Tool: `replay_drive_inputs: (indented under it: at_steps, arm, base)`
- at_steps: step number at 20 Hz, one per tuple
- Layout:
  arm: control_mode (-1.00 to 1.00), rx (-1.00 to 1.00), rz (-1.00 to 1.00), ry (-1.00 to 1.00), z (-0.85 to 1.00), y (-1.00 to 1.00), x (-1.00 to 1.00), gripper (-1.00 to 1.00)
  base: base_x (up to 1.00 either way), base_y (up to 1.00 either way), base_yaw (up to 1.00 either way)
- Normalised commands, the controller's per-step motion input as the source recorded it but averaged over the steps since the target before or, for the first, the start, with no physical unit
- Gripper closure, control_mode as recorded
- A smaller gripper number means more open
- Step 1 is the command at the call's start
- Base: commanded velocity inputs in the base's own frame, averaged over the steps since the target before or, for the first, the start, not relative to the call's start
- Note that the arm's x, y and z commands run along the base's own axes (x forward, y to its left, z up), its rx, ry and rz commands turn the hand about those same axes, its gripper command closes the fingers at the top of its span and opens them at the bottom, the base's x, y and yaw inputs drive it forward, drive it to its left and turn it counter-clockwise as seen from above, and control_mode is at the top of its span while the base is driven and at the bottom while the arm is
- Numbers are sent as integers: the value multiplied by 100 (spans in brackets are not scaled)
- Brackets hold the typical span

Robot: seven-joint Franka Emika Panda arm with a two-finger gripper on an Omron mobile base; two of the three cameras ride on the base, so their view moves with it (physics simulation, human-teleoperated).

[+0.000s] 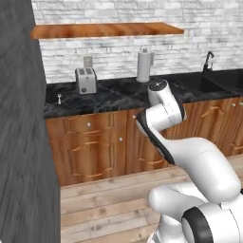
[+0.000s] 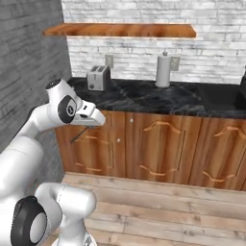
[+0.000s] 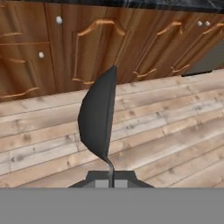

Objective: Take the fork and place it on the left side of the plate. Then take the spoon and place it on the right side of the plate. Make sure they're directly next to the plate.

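Observation:
My gripper (image 3: 111, 181) is shut on the thin handle of the spoon (image 3: 98, 118), whose dark grey bowl stands up in front of the hand camera. In the right base view the gripper (image 2: 89, 126) hangs in front of the wooden cabinets, above the floor and short of the counter, and the spoon (image 2: 79, 135) slants down to the left from it. A small pale silver piece lies on the black counter left of the toaster (image 1: 86, 79). The fork and the plate are out of view.
A black stone counter (image 1: 118, 97) tops wooden cabinets (image 2: 158, 144). On it stand the toaster (image 2: 98, 78) and a paper towel roll (image 1: 144, 66), with a sink (image 1: 213, 84) at the right. A dark grey wall (image 1: 23, 142) closes the left; a shelf (image 1: 109, 30) hangs above.

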Motion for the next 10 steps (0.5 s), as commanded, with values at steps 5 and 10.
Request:
replay_drive_inputs:
  at_steps: [5,10]
  arm:
    - [100,0,0,0,0,0,0,100]
    - [100,0,0,0,0,0,0,100]
  base:
    - [-67,-10,-35]
    - [-53,-12,-41]
